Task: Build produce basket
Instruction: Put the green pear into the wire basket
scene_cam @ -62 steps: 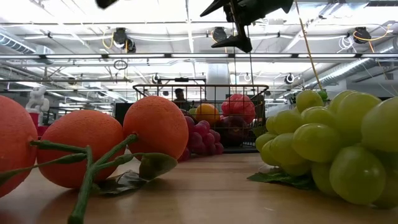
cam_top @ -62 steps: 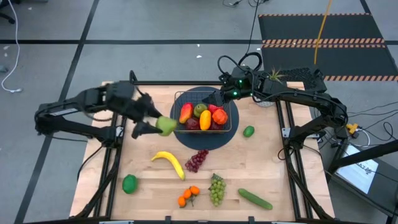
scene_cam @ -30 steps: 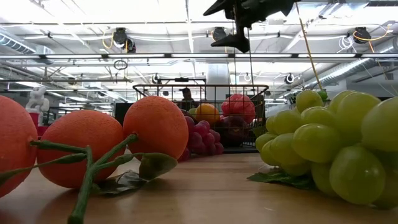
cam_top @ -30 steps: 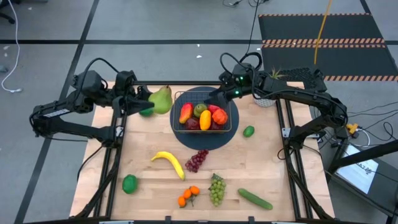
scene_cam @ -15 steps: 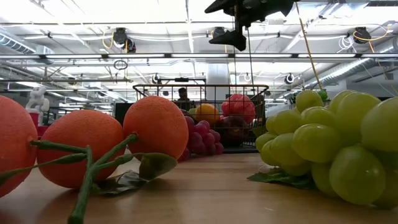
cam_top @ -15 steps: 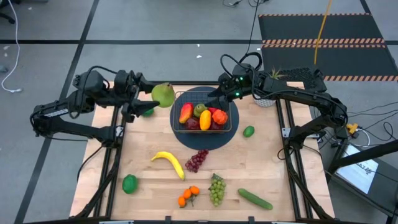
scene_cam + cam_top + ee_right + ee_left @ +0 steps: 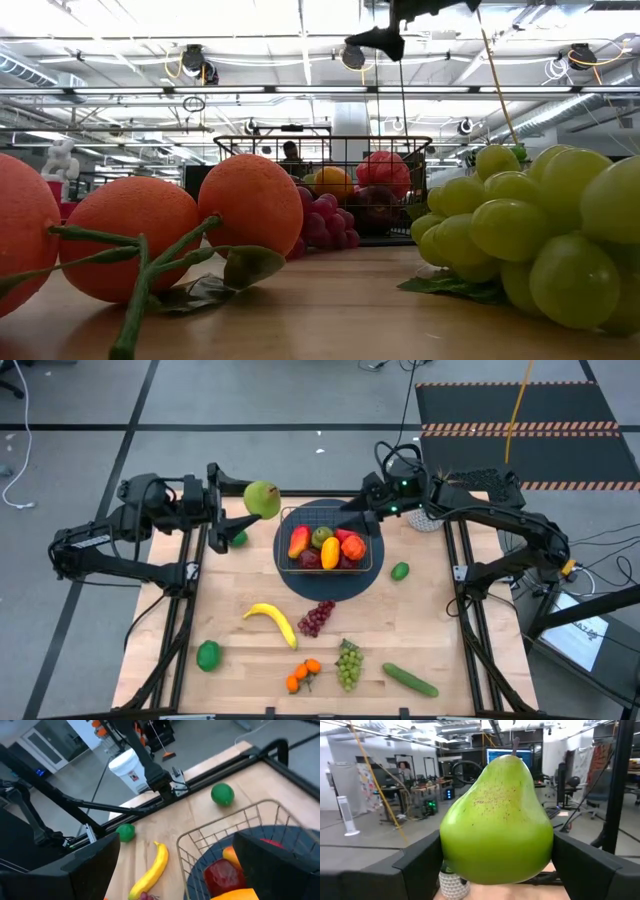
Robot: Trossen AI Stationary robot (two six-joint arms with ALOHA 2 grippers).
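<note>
Table (image 7: 430, 620): pale wood planks, near edge cut off in the high view. Round dark mat (image 7: 300, 582) partly hidden under the basket (image 7: 285, 538), square wire mesh, holding glossy red, orange and yellow fruit. Left gripper (image 7: 243, 510) raised to the left of the basket, fingers clamped on a smooth speckled green pear (image 7: 262, 498); the pear fills the left wrist view, hiding most of the table. Right gripper (image 7: 352, 506) above the basket's far rim, jaws spread, empty. Loose on the wood: curved banana (image 7: 272, 622), cucumber (image 7: 410, 680), knobbly green grapes (image 7: 348, 664), oranges (image 7: 302, 676).
</note>
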